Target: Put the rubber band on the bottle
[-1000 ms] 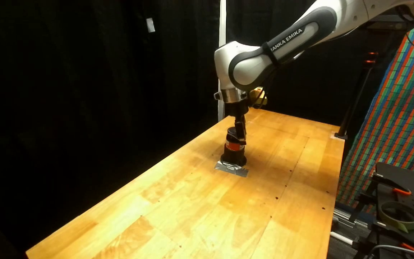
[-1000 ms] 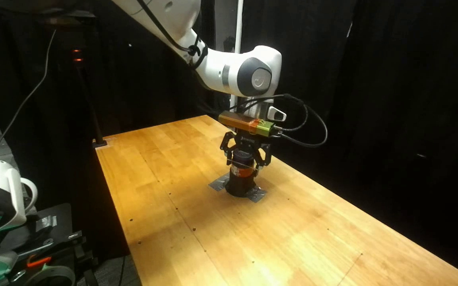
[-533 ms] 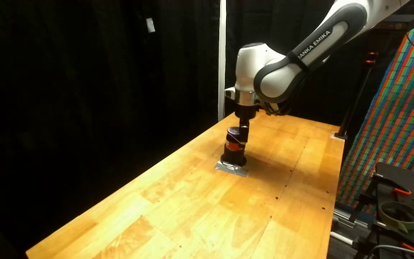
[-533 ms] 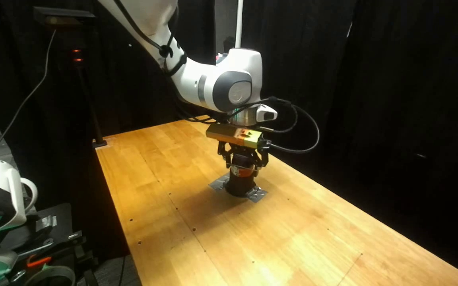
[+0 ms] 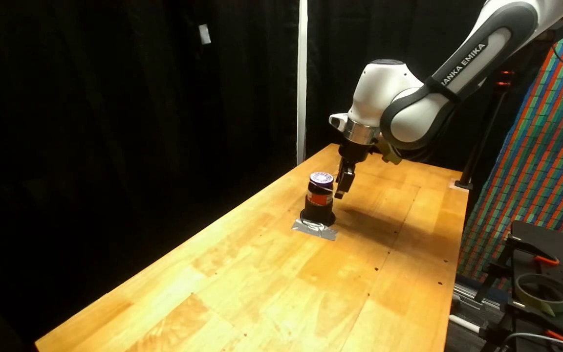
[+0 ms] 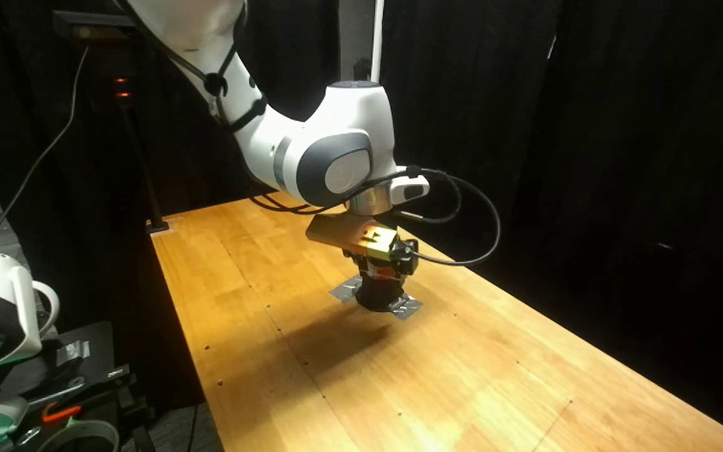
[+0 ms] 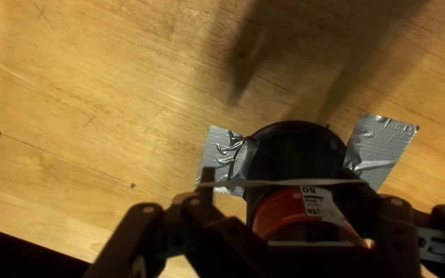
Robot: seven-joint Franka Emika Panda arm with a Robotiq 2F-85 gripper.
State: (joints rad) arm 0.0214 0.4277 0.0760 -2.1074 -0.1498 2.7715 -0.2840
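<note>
The bottle (image 5: 319,199) stands upright on the table, dark with an orange-red label. It also shows in the wrist view (image 7: 280,212); in an exterior view its lower part (image 6: 380,295) shows under the gripper, which hides its top. My gripper (image 5: 340,194) is tilted beside the bottle's upper part. Its fingers are apart in the wrist view (image 7: 278,173). The pale thin rubber band (image 7: 261,182) is stretched between the two fingertips, and another strand lies near the bottle's top. In both exterior views a strand crosses the bottle's upper side (image 5: 321,186).
Silver tape (image 7: 381,150) holds the bottle's black base to the wooden table (image 5: 281,293). A cable loop (image 6: 493,220) hangs from the wrist. A black side cart (image 5: 550,244) with a tape roll stands beside the table. Dark curtains surround the table.
The wrist has moved back towards the arm's base and tilted. The fingers have drawn off to one side of the bottle, so its top shows. The bottle has not moved.
</note>
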